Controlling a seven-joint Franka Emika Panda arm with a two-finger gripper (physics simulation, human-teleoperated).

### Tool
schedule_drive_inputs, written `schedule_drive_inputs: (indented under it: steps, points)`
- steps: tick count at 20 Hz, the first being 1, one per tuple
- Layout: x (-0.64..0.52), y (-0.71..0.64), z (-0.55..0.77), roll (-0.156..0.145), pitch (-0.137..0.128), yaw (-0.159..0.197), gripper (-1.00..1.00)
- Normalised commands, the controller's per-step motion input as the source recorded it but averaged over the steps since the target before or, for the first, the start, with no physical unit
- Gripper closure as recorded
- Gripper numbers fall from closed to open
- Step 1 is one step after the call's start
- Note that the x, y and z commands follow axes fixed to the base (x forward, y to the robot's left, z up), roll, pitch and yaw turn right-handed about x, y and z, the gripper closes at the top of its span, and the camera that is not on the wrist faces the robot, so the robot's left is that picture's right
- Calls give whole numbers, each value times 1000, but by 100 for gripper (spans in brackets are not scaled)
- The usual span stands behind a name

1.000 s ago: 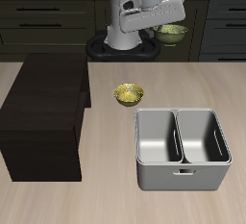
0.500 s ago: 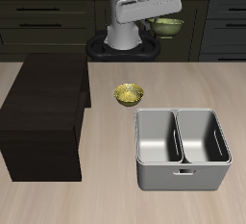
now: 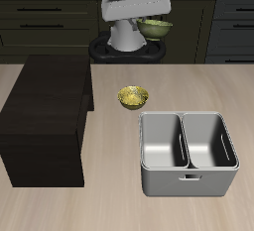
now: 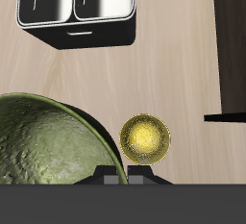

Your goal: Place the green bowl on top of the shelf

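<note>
The green bowl (image 3: 154, 25) hangs high above the table's back edge, held at its rim by my gripper (image 3: 147, 15). In the wrist view the dull olive bowl (image 4: 48, 141) fills much of the frame right at the fingers. The shelf (image 3: 48, 116) is a large dark brown cabinet with a flat top standing on the table; its edge also shows in the wrist view (image 4: 231, 45). The gripper with the bowl is well above and to the side of the shelf top.
A yellow-gold bowl (image 3: 133, 97) sits on the table between the shelf and the grey two-compartment bin (image 3: 187, 152); both also show in the wrist view, the yellow bowl (image 4: 146, 137) and the bin (image 4: 82, 12). Dark drawers stand behind the table.
The gripper has carried the green bowl higher and sideways toward the shelf's side. The yellow bowl, bin and shelf have not moved.
</note>
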Motion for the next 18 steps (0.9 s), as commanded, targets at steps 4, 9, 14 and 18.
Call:
schedule_drive_inputs:
  steps: [4,9,14,18]
  points:
    - [114,-575,135,-68,-16,-13,100]
    - [60,-525,90,-52,13,-20,100]
    - [37,-514,-1,2,43,13,100]
    - [52,-465,-18,-43,24,4,100]
